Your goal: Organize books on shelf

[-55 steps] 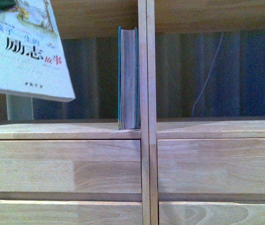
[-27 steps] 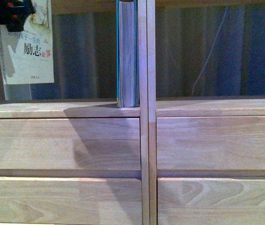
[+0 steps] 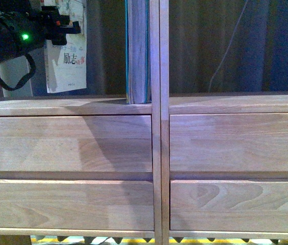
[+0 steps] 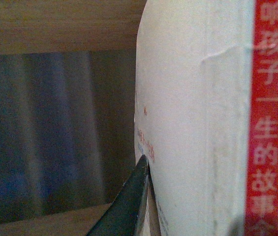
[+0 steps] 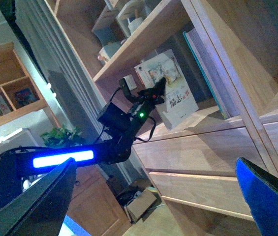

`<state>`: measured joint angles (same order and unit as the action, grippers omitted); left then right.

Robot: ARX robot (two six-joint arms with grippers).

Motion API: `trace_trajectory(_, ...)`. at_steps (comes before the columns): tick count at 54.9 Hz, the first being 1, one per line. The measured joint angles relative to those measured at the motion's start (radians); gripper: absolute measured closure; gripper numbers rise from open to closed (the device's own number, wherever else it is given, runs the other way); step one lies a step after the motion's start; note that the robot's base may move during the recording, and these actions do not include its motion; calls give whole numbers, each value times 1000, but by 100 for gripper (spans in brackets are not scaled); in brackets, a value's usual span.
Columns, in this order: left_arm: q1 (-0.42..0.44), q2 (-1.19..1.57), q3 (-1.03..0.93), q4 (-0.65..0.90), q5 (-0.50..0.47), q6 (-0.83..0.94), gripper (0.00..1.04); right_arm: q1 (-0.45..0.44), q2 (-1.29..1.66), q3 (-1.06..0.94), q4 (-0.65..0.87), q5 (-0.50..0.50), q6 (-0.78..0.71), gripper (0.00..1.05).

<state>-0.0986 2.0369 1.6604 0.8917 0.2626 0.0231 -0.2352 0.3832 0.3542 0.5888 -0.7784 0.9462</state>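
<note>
Ideally the left claw (image 3: 62,26), clamped on the paperback (image 3: 68,69), should slide it upright toward three o'clock, against the teal book (image 3: 137,51).

The left arm (image 5: 62,160) reaches up and forward, a green lamp lit at its wrist (image 3: 24,37). The left gripper (image 3: 62,25) is clamped on the paperback (image 3: 70,71) (only 1 finger (image 4: 129,204) shows in its wrist view). The right gripper (image 5: 156,164) holds its 2 fingers wide apart.
</note>
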Motion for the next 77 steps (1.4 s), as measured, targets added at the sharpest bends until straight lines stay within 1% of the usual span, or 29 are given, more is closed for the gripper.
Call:
trace_trajectory(14, -3, 94, 130, -33, -27, 16, 88, 0, 0, 0, 0, 0, 0, 7)
trace_trajectory(29, -40, 152, 184, -64, -38, 38, 88, 0, 0, 0, 0, 0, 0, 7)
trace_trajectory(37, -61, 196, 249, -102, -49, 74, 88, 0, 0, 0, 0, 0, 0, 7)
trace_trajectory(48, -68, 249, 340, -160, -77, 103, 88, 0, 0, 0, 0, 0, 0, 7)
trace_trajectory(50, -68, 257, 357, -171, -79, 106, 85, 0, 0, 0, 0, 0, 0, 7)
trace_trajectory(52, -68, 267, 376, -185, -79, 113, 78, 0, 0, 0, 0, 0, 0, 7)
trace_trajectory(55, -68, 274, 394, -198, -79, 119, 70, 0, 0, 0, 0, 0, 0, 7)
trace_trajectory(59, -69, 276, 411, -209, -82, 129, 58, 0, 0, 0, 0, 0, 0, 7)
trace_trajectory(65, -70, 277, 417, -212, -86, 137, 42, 0, 0, 0, 0, 0, 0, 7)
trace_trajectory(67, -70, 277, 417, -212, -85, 137, 35, 0, 0, 0, 0, 0, 0, 7)
trace_trajectory(70, -71, 277, 416, -215, -82, 139, 28, 0, 0, 0, 0, 0, 0, 7)
trace_trajectory(72, -71, 277, 412, -215, -79, 140, 21, 0, 0, 0, 0, 0, 0, 7)
trace_trajectory(77, -72, 274, 391, -203, -74, 137, 8, 0, 0, 0, 0, 0, 0, 7)
